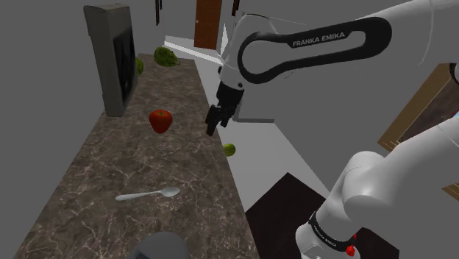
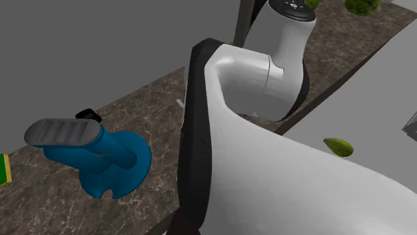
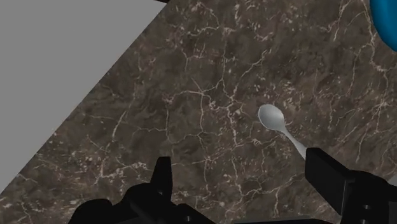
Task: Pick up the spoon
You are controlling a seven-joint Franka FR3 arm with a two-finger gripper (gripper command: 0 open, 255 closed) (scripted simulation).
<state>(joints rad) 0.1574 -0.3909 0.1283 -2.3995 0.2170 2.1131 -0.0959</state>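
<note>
A pale grey spoon lies flat on the dark brown marbled counter, toward its near end in the shoulder view, bowl pointing to that view's right. My black gripper hangs well above the counter, beyond the spoon and near the counter's right edge. In the wrist view the spoon lies on the counter below, bowl ahead of the right finger, its handle running behind that finger. The gripper is open with nothing between its fingers.
A red fruit sits mid-counter beside a dark grey box-shaped appliance. Green fruits lie at the far end, and one on the floor past the right edge. A blue item with a grey handle stands near the spoon's end.
</note>
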